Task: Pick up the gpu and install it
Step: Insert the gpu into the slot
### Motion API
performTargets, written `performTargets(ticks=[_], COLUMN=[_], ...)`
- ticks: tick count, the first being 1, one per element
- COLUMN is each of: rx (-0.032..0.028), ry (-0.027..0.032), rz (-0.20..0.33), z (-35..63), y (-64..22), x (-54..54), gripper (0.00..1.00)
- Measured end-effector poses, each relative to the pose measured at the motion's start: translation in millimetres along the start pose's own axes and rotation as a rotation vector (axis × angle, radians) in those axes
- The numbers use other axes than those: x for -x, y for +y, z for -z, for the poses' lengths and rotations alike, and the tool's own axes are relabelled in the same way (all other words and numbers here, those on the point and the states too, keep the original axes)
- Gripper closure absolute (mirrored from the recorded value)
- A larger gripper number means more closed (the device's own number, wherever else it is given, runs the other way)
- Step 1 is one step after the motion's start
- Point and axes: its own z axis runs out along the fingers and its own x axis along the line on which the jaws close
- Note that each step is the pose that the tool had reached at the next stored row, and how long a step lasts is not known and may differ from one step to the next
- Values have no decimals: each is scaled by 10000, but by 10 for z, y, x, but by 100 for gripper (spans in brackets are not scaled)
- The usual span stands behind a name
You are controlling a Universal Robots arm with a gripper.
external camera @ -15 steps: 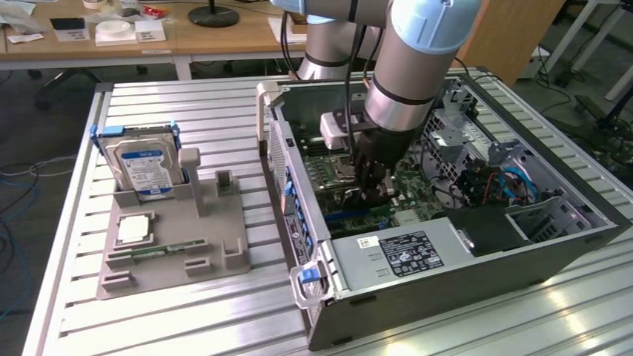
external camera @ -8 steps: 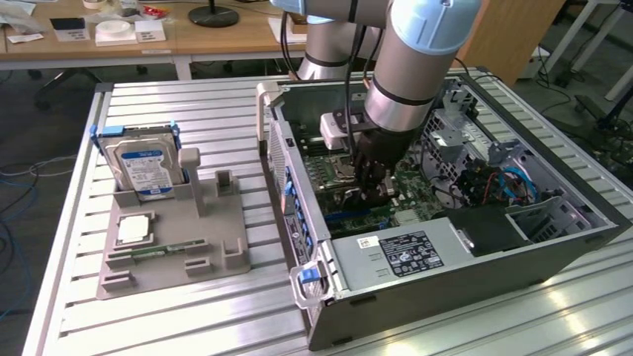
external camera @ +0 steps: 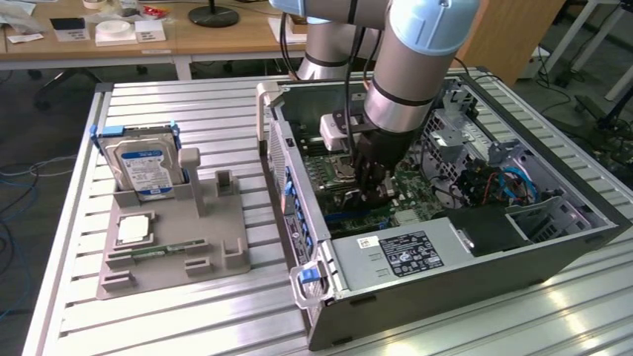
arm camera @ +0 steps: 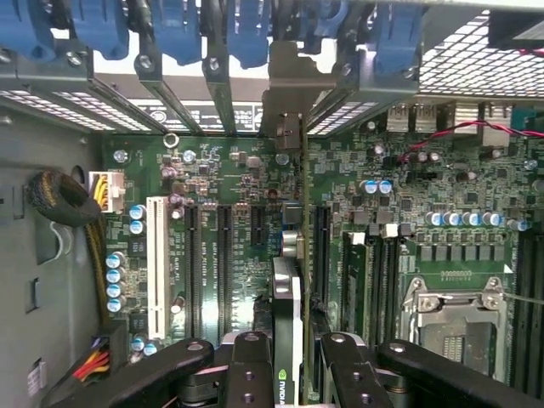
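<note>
Pincer (arm camera: 295, 361): is pinching the gpu (arm camera: 287, 297) across its flat faces, with a black finger (arm camera: 248, 361) pressing on each side and the jaws partly closed on the card.
Gpu position: is hanging edge-down inside the open computer case (external camera: 327, 297), directly under the pincer and over the motherboard (arm camera: 212, 170). Whether its contacts are entering a slot cannot be told.
Key relation: the card's long axis is running straight away from the pincer toward the case's rear wall, parallel to the black expansion slots (arm camera: 225, 272). Its thin board edge is lying just beside the long black slot (arm camera: 321, 255), between that and the short slot (arm camera: 255, 225).
Bracket end: the card's grey metal bracket (arm camera: 285, 93) is reaching the row of rear openings under the blue latches (arm camera: 246, 34).
Board neighbours: the CPU socket (arm camera: 450, 327) is sitting on the far side of the long slot, apart from the card.
Arm pose: in the exterior view the arm (external camera: 416, 67) is descending from one o'clock, with the wrist turned straight down and the pincer pointing vertically into the case's middle.
Parts tray (external camera: 173, 267): is lying at nine o'clock from the pincer in the exterior view, well apart. It is carrying the hard drive (external camera: 147, 169) upright and the green memory stick (external camera: 163, 250) flat.
Support: the slatted metal table (external camera: 178, 104) is bearing both case and tray.
</note>
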Motion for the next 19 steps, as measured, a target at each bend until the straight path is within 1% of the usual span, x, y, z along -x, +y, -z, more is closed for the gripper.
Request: performTargets(ticks=[2,3,4,5,6,7,19], rx=[1,1,2,3,2,1,3], ry=[5,-4,-27,-72,-101,-109,-106], rz=[2,2,0,-1,-1,-1,1], z=[-5,-10,-13,-13,-14,-15,-22], y=[1,1,2,2,2,2,2], x=[-1,-1,-1,-1,0,0,-10], gripper=[73,73,73,73,73,73,73])
